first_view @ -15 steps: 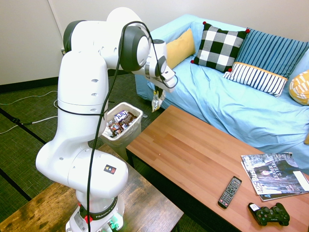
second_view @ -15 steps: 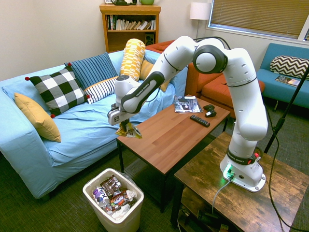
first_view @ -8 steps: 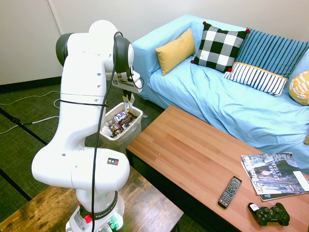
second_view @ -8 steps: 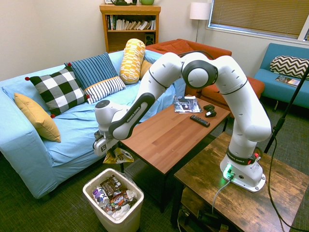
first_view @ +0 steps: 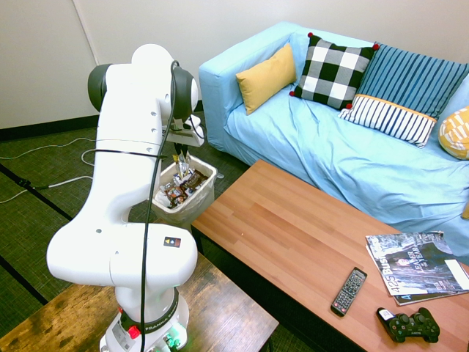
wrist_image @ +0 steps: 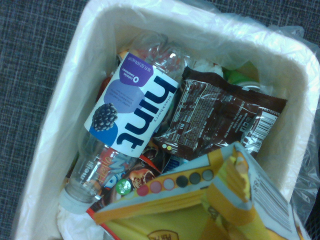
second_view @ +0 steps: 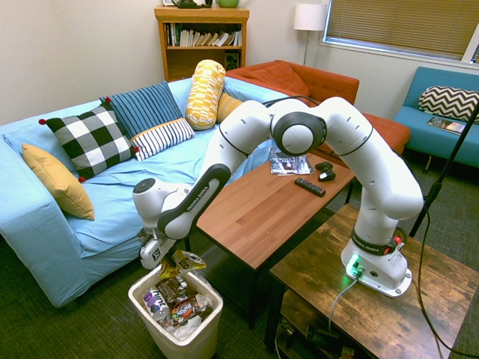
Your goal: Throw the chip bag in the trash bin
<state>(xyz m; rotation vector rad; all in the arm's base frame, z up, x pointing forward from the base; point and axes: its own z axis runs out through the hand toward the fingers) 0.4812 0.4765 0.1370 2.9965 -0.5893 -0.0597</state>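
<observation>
Crinkled yellow foil chip bag [second_view: 182, 263] over the white plastic trash bin [second_view: 159, 324].
Gripper [second_view: 159, 258] points down, clamped on it.

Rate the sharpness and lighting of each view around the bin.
Wrist view: soft overall, the chip bag nearest the lens blurriest, the bottle label readable. First exterior view: bright, slightly washed out, the arm hiding part of the trash bin. Second exterior view: even light, bin and bag clear.
</observation>
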